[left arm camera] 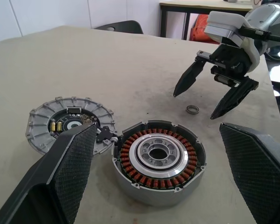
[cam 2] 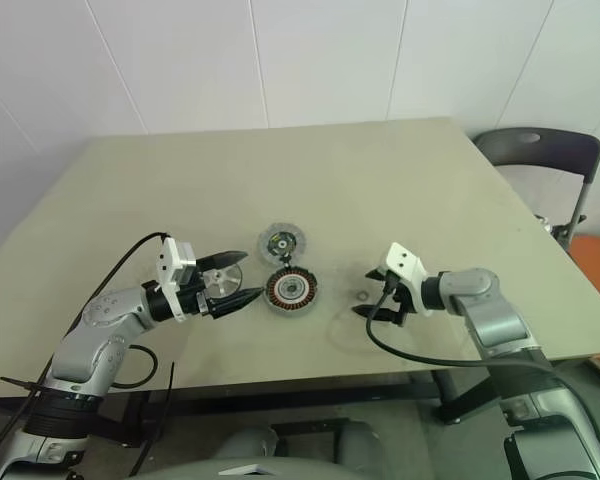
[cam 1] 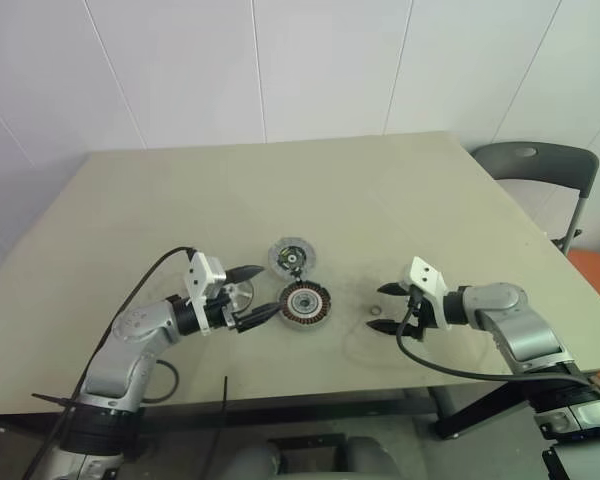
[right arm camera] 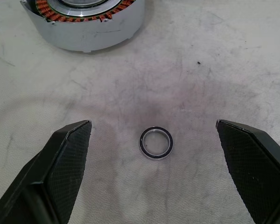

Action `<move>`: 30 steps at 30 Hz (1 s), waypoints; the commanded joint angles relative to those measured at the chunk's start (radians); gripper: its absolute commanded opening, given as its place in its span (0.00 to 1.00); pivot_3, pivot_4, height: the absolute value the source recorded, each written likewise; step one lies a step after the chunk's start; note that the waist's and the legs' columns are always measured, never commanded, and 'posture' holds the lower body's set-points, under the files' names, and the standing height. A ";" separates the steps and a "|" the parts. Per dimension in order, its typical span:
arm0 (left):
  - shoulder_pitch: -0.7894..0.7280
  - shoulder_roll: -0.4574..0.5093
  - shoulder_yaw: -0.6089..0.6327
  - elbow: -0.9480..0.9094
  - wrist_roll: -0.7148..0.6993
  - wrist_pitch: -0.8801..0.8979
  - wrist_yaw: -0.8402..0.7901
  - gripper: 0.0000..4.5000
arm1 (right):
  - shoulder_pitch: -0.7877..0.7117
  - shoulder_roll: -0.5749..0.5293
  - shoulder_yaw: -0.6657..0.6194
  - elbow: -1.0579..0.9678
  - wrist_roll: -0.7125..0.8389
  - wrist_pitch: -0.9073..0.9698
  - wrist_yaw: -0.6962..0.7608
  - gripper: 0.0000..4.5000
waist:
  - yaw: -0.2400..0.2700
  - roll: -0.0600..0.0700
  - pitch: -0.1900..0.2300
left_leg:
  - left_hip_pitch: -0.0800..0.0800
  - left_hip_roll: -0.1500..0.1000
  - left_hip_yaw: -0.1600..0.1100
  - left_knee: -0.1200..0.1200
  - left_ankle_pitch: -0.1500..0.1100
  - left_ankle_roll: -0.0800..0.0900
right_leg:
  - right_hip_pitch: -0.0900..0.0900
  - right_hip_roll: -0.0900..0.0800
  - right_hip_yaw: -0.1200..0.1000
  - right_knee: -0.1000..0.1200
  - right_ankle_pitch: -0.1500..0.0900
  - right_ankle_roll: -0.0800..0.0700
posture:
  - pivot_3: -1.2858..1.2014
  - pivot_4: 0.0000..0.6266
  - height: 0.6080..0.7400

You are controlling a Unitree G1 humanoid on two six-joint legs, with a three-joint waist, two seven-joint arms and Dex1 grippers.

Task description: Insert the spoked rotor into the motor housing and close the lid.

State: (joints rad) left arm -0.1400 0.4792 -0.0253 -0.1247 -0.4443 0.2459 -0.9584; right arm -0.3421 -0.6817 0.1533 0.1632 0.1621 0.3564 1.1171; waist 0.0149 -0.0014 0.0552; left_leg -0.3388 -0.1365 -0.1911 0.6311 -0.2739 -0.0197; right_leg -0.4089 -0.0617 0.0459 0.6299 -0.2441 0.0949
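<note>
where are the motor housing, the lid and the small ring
motor housing [left arm camera: 159,164], left wrist view, copper windings
lid [left arm camera: 46,122], left wrist view, ribbed rim
small ring [right arm camera: 156,142], right wrist view, its rim

Small dark ring [right arm camera: 156,142] flat on the beige table [cam 1: 380,200] — scuffed there. Grey folding chair [cam 1: 540,170] beyond the table's far right corner — white wall panels [cam 1: 280,60] behind.

housings: 1 motor housing [left arm camera: 158,161] | lids: 1 lid [left arm camera: 60,123] | rings: 1 small ring [right arm camera: 156,142] | rotors: 1 spoked rotor [cam 1: 238,293] | chairs: 1 chair [cam 1: 540,170]

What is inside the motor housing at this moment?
Inside the motor housing are copper windings around a pale silver centre with a hole. No rotor sits in it, and no lid covers it. Its bottom is hidden.
</note>
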 commanded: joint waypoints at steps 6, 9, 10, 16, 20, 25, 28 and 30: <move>0.005 0.019 -0.001 -0.033 0.000 -0.047 -0.060 1.00 | -0.002 0.007 -0.003 -0.013 0.003 -0.017 -0.004 1.00 | 0.000 0.000 0.000 | 0.000 0.000 0.000 0.000 0.000 0.000 | 0.000 0.000 0.000 0.000 0.000 0.000 | 0.52 0.00 1.00; 0.003 0.017 -0.003 -0.031 0.002 -0.052 -0.062 1.00 | 0.010 0.017 0.010 0.000 -0.008 -0.028 -0.012 1.00 | 0.000 0.000 0.000 | 0.000 0.000 0.000 0.000 0.000 0.000 | 0.000 0.000 0.000 0.000 0.000 0.000 | 0.52 0.00 1.00; 0.002 0.017 -0.004 -0.031 0.003 -0.054 -0.062 1.00 | 0.015 0.020 0.014 0.006 -0.014 -0.035 -0.016 1.00 | 0.000 0.000 0.000 | 0.000 0.000 0.000 0.000 0.000 0.000 | 0.000 0.000 0.000 0.000 0.000 0.000 | 0.52 0.00 1.00; -0.009 0.020 -0.013 -0.022 0.033 -0.088 -0.071 1.00 | 0.025 0.038 0.019 0.049 -0.033 -0.073 -0.039 1.00 | -0.002 -0.001 -0.001 | 0.001 0.001 0.001 0.000 0.000 0.000 | 0.001 0.000 0.000 0.000 0.000 0.000 | 0.52 0.00 1.00; -0.010 0.032 -0.034 0.002 0.057 -0.112 -0.098 1.00 | 0.026 0.042 0.021 0.066 -0.036 -0.084 -0.042 1.00 | -0.001 -0.001 -0.001 | 0.002 0.002 0.003 0.001 0.000 0.000 | 0.002 0.001 0.000 0.000 0.001 0.000 | 0.52 0.00 1.00; -0.001 0.031 -0.039 0.053 0.065 -0.146 -0.121 1.00 | 0.028 0.040 0.019 0.067 -0.031 -0.079 -0.040 1.00 | -0.001 -0.001 -0.001 | 0.002 0.003 0.003 0.001 0.000 0.000 | 0.002 0.001 0.000 0.000 0.001 0.000 | 0.52 0.00 1.00; 0.005 0.027 -0.043 0.064 0.069 -0.155 -0.125 1.00 | 0.030 0.037 0.019 0.063 -0.028 -0.073 -0.036 1.00 | -0.001 -0.002 -0.001 | 0.002 0.003 0.003 0.001 0.000 0.000 | 0.002 0.001 0.000 0.000 0.001 0.000 | 0.52 0.00 1.00; 0.008 0.023 -0.044 0.065 0.069 -0.154 -0.122 1.00 | 0.030 0.035 0.018 0.060 -0.025 -0.068 -0.032 0.91 | -0.001 -0.002 -0.002 | 0.002 0.003 0.003 0.001 0.000 0.000 | 0.002 0.001 0.000 0.000 0.001 0.000 | 0.52 0.00 1.00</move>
State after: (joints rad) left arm -0.1242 0.5010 -0.0663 -0.0490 -0.3787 0.1126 -1.0766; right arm -0.3197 -0.6464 0.1678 0.2194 0.1417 0.2778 1.0847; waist 0.0141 -0.0035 0.0536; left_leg -0.3364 -0.1340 -0.1878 0.6323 -0.2740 -0.0197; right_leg -0.4071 -0.0611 0.0463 0.6300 -0.2428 0.0953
